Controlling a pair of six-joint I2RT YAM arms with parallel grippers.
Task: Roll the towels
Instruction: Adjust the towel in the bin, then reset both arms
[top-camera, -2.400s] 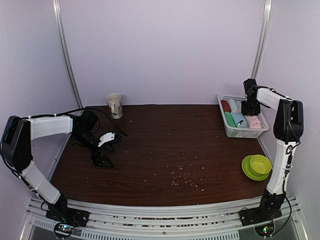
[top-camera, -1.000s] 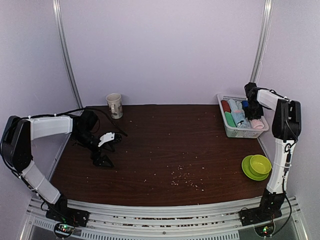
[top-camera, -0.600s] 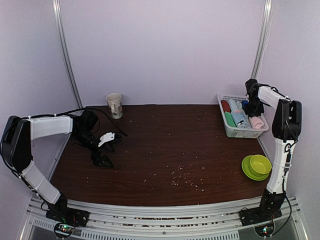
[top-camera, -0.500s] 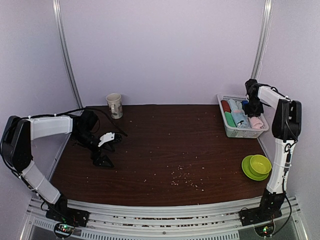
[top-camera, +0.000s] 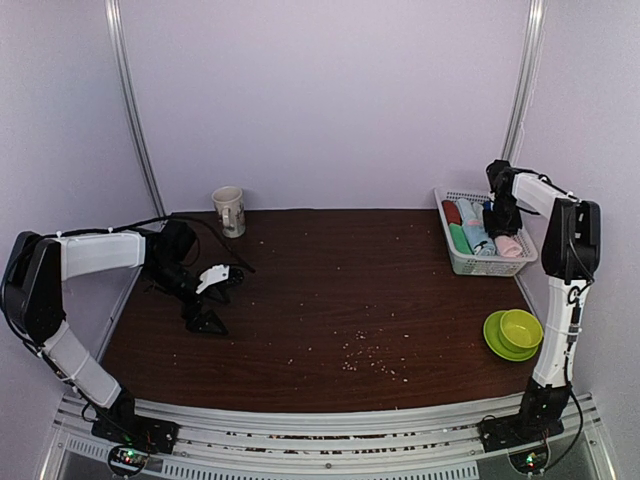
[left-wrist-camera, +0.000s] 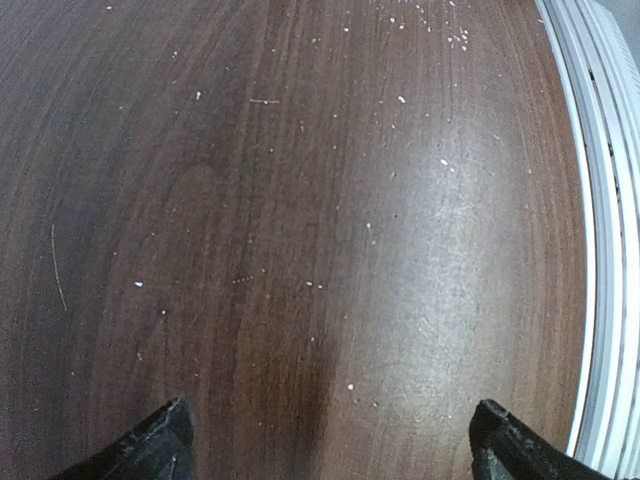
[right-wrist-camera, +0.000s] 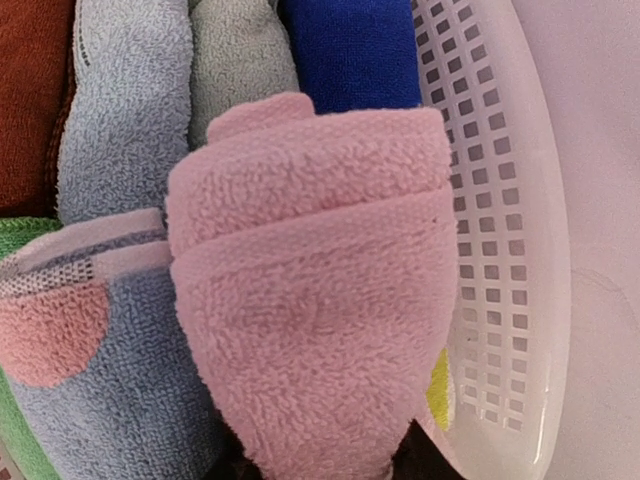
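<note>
A rolled pale pink towel (right-wrist-camera: 310, 330) fills the right wrist view, over the white slatted basket (right-wrist-camera: 500, 200). My right gripper (right-wrist-camera: 325, 465) is shut on it; only dark finger bases show beneath the towel. Beside it lie a light blue towel with an orange dot (right-wrist-camera: 90, 370), a grey-blue one (right-wrist-camera: 120, 90), a dark blue one (right-wrist-camera: 350, 50) and a red one (right-wrist-camera: 30, 100). In the top view the right gripper (top-camera: 500, 218) hangs over the basket (top-camera: 485, 265) at the back right. My left gripper (top-camera: 208, 300) is open and empty over bare table (left-wrist-camera: 330, 250) at the left.
A mug (top-camera: 229, 210) stands at the back left. Stacked green bowls (top-camera: 514, 332) sit at the right edge, in front of the basket. Crumbs (top-camera: 370, 360) are scattered on the dark wood table. The table's front rail (left-wrist-camera: 600, 200) shows in the left wrist view.
My right gripper dipped a little toward the basket's right side, then moved slightly left and lower over the basket. The left arm has not moved.
</note>
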